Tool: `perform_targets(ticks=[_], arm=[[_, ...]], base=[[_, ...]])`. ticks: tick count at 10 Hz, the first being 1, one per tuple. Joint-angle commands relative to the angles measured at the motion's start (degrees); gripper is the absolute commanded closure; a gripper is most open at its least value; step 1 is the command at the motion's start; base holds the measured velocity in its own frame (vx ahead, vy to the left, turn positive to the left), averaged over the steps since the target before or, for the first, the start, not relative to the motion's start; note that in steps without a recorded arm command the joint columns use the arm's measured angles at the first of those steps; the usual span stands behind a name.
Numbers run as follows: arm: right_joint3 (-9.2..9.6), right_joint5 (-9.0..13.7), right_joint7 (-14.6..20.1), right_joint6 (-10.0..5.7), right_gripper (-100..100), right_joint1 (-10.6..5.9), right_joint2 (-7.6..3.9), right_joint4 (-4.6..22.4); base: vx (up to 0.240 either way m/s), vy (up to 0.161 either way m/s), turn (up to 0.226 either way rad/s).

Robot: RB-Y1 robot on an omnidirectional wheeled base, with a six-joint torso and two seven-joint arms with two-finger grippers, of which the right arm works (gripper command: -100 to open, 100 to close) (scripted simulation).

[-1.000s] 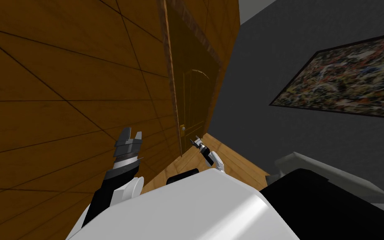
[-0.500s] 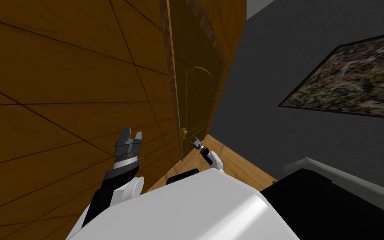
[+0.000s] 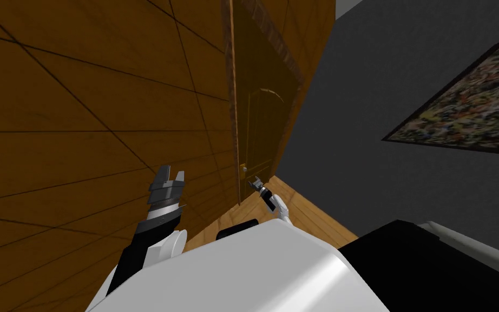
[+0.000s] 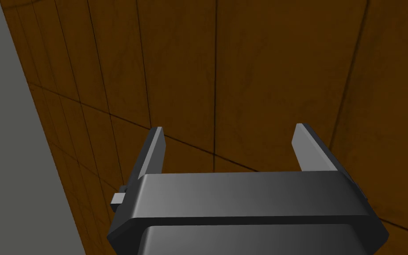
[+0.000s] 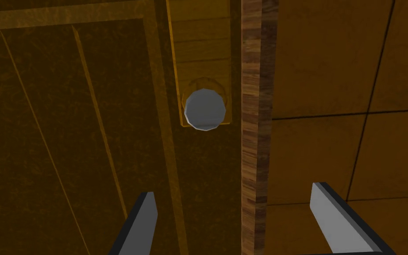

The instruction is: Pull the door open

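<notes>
Right end effector (image 5: pixel 233 191) open, empty, facing grey knob (image 5: pixel 205 109) (left end effector (image 4: pixel 229 128) open)

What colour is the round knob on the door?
Light grey; the door knob shows best in the right wrist view.

We look onto a brown wood-panelled wall (image 3: pixel 80 108) crossed by thin dark seams, dimly and evenly lit. To its right stands a dark grey wall (image 3: pixel 362 97) bearing a framed painting (image 3: pixel 459 105) of mottled colours. Between them a paler plank floor (image 3: pixel 302 211) shows. At lower right lies a black area (image 3: pixel 432 271), edged by a pale grey ledge (image 3: pixel 481 245).
</notes>
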State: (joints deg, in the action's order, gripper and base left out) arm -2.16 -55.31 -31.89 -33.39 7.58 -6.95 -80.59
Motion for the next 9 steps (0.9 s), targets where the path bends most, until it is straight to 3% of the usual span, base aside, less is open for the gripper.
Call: perform_targets(ticks=[1, 9], arm=[[-2.13, 0.5, -1.3, 1.64, -100, -1.37, 0.46, 0.9], [-10.76, 2.9, -7.1, 6.37, -100, -8.08, 3.85, 7.3]], base=[[-0.101, 0.013, 0.378], [0.031, -0.004, 0.259]])
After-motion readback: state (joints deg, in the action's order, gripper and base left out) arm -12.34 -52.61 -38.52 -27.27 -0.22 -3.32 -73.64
